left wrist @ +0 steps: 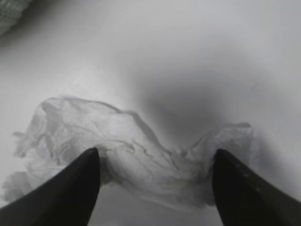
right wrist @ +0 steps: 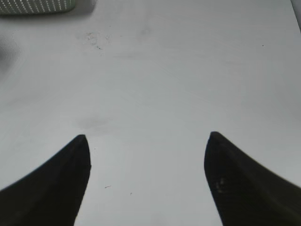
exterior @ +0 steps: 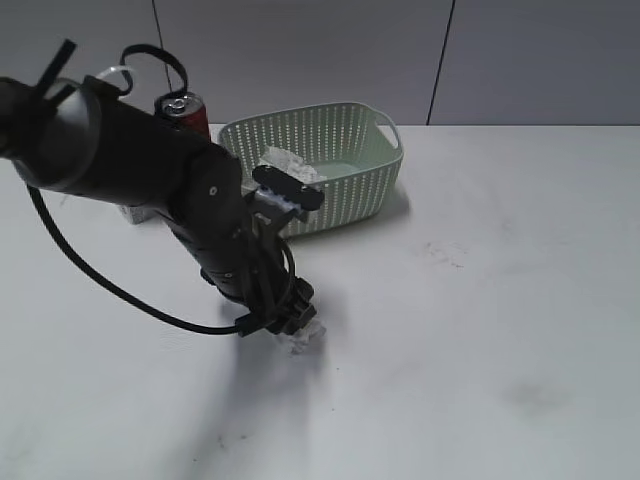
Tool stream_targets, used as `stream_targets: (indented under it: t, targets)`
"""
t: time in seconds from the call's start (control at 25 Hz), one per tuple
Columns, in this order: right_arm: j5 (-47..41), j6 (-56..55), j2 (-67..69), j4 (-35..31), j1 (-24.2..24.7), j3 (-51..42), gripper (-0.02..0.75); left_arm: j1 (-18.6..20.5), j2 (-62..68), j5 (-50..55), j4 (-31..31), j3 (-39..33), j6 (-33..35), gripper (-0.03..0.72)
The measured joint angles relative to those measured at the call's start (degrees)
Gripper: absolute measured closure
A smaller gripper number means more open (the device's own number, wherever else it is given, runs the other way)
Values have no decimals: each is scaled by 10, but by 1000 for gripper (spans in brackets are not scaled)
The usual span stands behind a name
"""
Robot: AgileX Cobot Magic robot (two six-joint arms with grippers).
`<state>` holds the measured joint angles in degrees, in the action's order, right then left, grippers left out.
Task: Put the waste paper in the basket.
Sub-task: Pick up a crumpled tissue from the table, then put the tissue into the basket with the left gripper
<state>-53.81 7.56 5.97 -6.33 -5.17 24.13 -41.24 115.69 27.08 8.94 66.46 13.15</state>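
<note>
Spread wide, the left gripper straddles a crumpled white waste paper wad on the scuffed white table, grey wall panels behind. Beyond it the pale green perforated plastic basket holds another wad, beside a red can, label unreadable. Right gripper hangs open over bare tabletop.

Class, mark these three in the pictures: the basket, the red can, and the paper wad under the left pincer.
basket (exterior: 385, 172): exterior view, on its perforated right wall.
red can (exterior: 193, 118): exterior view, on its red side below the top.
paper wad (left wrist: 124, 153): left wrist view, on its crumpled middle between the fingers.
</note>
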Motion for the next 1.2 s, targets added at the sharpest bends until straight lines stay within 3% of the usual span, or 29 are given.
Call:
stream_targets:
  t: [0.16,0.28,0.36,0.44,0.76,0.92,1.08,1.2]
  targets:
    - [0,0,0,0,0,0,168,0,1,10,-2,0,0,200]
    - [0,0,0,0,0,0,168,0,1,43,-4,7,0,406]
    - [0,0,0,0,0,0,168,0,-1,70,-4,14,0,590]
    - [0,0,0,0,0,0,168,0,-7,106,-3,24,0,659]
    - [0,0,0,0,0,0,168,0,-111,181,-6,160,0,665]
    - [0,0,0,0,0,0,168,0,-137,77,-55,216,-1,666]
    - [0,0,0,0,0,0,168,3,-118,-75,-111,219,-1,667]
    - [0,0,0,0,0,0,168,10,-73,-134,-122,219,-2,667]
